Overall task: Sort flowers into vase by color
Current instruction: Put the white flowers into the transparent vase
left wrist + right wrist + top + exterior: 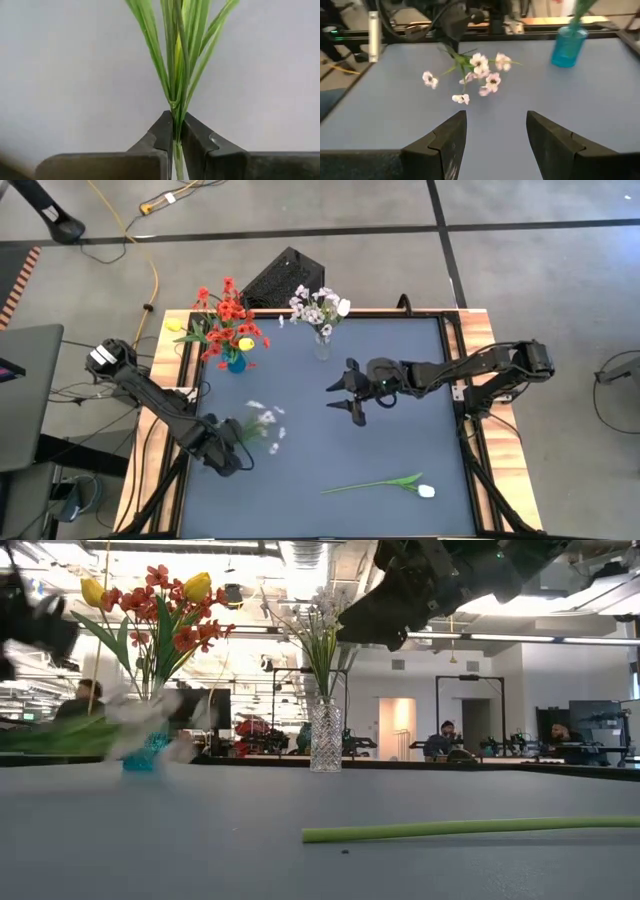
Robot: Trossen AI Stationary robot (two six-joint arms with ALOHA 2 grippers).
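Note:
My left gripper (pixel 237 443) is at the table's near left, shut on a spray of small white blossoms (pixel 266 423). In the right wrist view the spray (pixel 479 75) sticks out of that gripper (pixel 455 30). My right gripper (pixel 349 390) hovers open over the table's middle, facing the spray, fingers apart (pixel 495 135). A blue vase (pixel 236 363) holds red blossoms and yellow tulips (pixel 165 610). A clear glass vase (pixel 325 735) holds white blossoms (pixel 318 305). A white tulip (pixel 425 491) lies flat on the table by its long green stem (pixel 470 828). My left gripper pinches the spray's green stem (pixel 176 131) between its two fingers, just below where the narrow leaves (pixel 177 45) fan out. The fingers point down across the stem, and the spray points out sideways past them. It appears held above the table, blossoms toward the middle.
The two vases stand near the table's far edge, the blue one left of the clear one. A dark wedge-shaped box (pixel 280 275) sits behind them. Wooden rails (pixel 455 360) border the blue-grey mat. People sit at desks (pixel 445 740) in the room beyond.

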